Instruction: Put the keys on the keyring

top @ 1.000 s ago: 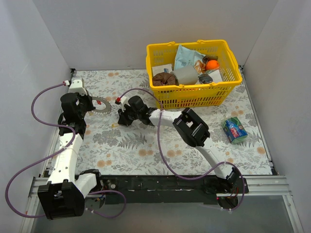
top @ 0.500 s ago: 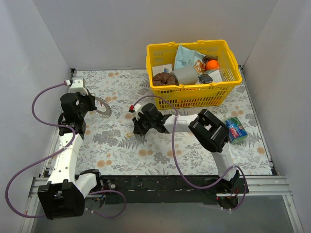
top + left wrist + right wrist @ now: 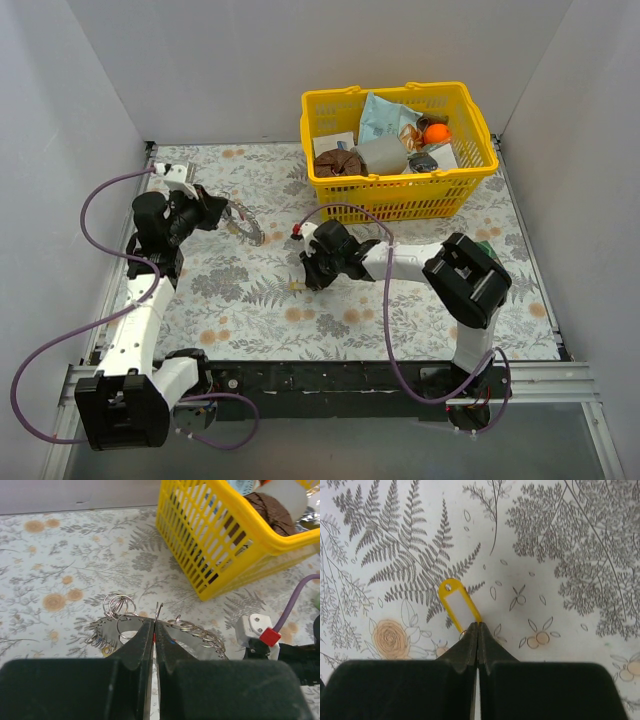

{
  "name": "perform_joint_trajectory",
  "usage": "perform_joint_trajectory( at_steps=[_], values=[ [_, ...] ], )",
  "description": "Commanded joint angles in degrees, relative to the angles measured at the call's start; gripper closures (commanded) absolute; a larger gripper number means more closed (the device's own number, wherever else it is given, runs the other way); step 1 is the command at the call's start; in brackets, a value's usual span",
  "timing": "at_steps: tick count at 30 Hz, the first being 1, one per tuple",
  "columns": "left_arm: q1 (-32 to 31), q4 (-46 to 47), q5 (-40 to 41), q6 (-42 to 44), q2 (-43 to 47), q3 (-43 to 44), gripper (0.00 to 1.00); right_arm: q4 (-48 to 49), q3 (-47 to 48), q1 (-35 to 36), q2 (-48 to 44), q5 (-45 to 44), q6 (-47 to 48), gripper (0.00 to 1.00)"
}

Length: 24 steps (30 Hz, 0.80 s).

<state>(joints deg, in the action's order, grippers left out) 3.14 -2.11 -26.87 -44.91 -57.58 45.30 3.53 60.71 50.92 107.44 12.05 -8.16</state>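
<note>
The keyring [image 3: 247, 222] is a wide shiny metal band with several small wire rings hooked along its edge. My left gripper [image 3: 222, 211] is shut on it and holds it edge-on above the table; in the left wrist view the band [image 3: 200, 641] spreads to both sides of the shut gripper [image 3: 154, 623]. My right gripper [image 3: 308, 276] is shut on the end of a yellow plastic key tag [image 3: 458, 606] with a white window, which lies low over the floral table [image 3: 560, 540]. It also shows in the top view [image 3: 296, 286]. Other coloured key tags are in view on the keyring.
A yellow basket [image 3: 455, 196] full of assorted items stands at the back right. A green packet [image 3: 481, 243] peeks out behind the right arm's elbow. The right wrist's white and red connector [image 3: 257, 631] sits close to the keyring's right side.
My right gripper has drawn back to the right and nearer with the yellow tag. My left gripper has swung right with the keyring, away from the left wall.
</note>
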Motion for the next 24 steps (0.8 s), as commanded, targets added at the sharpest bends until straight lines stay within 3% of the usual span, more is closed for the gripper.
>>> perform_joint_trajectory(
  at_steps=[1,6,13,24],
  values=[
    [-1.1,6.5,-7.3,-3.9,0.7,-1.5,1.00,-10.3,-5.1,0.1,-3.7,-4.7,1.7,0.98],
    [-2.3,8.7,-8.2,-5.6,-0.2,-3.5,1.00,-11.1,-9.2,-0.1,-9.2,-9.0,0.3,0.99],
    [-13.8,11.0,-3.5,-6.8,-3.5,-4.2,1.00,-11.7,-10.8,-1.0,-17.1,-13.4,-0.8,0.98],
    [-20.7,15.9,-0.6,-9.5,-7.1,-7.9,1.00,-11.6,-12.0,-1.8,-27.4,-14.3,1.7,0.91]
  ],
)
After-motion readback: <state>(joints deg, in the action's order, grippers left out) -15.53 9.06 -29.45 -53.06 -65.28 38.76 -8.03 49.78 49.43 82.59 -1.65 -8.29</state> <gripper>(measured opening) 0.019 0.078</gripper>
